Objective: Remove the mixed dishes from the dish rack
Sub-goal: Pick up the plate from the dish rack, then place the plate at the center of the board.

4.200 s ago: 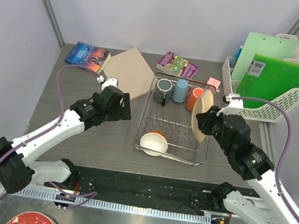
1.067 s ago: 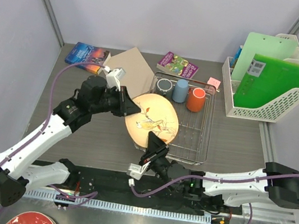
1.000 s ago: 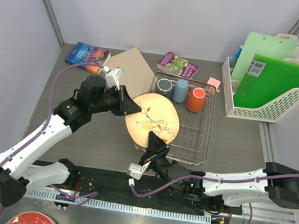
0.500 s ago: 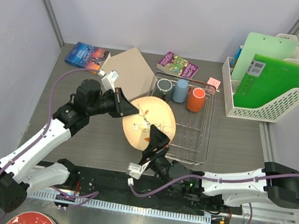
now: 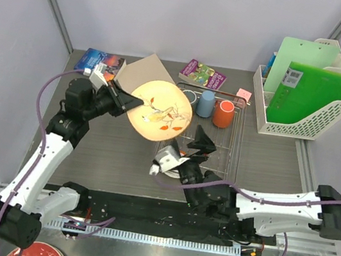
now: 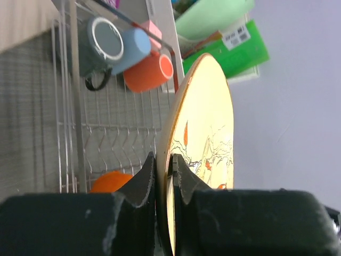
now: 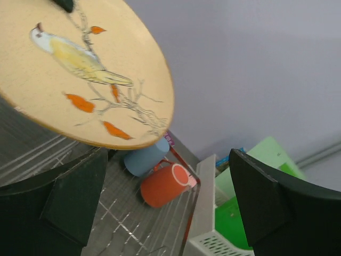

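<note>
The plate (image 5: 160, 110) hangs at the dish rack's (image 5: 226, 143) far-left corner, perhaps over it, cups (image 5: 206, 103) lining its far end.

The wide-spread tool (image 7: 169, 198) faces a bird-painted plate (image 7: 80, 69), light-blue cup (image 7: 143, 158) and orange cup (image 7: 164, 186).

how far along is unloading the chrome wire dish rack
Done: no dish sits on the table yet. In hand: the left gripper is shut on the round cream bird-painted plate, held up off the chrome wire dish rack; the right gripper is open and empty. Left: the grey handled mug, light-blue cup and orange cup lie in the rack.
</note>
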Controlling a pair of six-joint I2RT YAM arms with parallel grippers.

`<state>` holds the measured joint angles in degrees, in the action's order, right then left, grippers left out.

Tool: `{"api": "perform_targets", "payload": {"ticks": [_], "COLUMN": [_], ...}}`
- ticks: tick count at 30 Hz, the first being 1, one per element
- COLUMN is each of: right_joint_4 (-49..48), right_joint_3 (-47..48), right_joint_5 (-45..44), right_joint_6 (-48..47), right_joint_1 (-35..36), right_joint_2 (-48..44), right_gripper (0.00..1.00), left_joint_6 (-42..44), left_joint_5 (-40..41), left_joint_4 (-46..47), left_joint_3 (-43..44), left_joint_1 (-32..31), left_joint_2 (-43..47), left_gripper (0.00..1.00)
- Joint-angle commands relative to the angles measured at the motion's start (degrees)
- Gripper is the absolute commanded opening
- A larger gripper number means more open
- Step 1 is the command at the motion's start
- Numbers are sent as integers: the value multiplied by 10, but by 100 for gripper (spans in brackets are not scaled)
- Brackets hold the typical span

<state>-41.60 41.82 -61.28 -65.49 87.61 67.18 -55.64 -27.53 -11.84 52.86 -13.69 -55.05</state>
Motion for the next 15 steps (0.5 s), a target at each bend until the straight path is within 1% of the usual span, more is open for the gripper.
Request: {"api": "perform_targets", "payload": {"ticks": [1,2,3,5,6,9,11,12,13,14,15], "right_joint_4": [-30,-16,24,87,154,200,250,267,286,315,324], "right_joint_3": [77,79,79,75,71,39,23,19,16,12,8], "right_joint_5": [-137,-148,-160,-158,-146,-146,-147,-147,-146,-145,-142], "right_joint_6": [164,190,255,332,410,480,519,534,571,584,596], "right_joint_1": [-3,-3,-5,-7,-10,-10,-10,-10,-10,-10,-10], "right_joint_2": [-95,-129,-148,-193,-233,-305,-328,-339,-353,-358,-362], "right_gripper": [100,100,100,100,100,100,100,99,100,100,100], "left_joint_6": [0,-6,-11,-21,-34,-54,-58,-67,-82,-94,-104], "left_joint_5": [61,65,67,76,76,85,102,106,111,114,114], "left_joint_4": [40,38,39,50,56,84,99,133,151,167,205], "left_joint_3": [51,53,56,58,54,49,40,24,13,3,-15], "left_joint_1": [44,50,65,81,102,135,172,199,214,228,258], "left_joint_2": [-19,-24,-36,-48,-57,-79,-84,-90,-99,-107,-116], "left_gripper": [0,0,0,0,0,0,0,0,0,0,0]}}
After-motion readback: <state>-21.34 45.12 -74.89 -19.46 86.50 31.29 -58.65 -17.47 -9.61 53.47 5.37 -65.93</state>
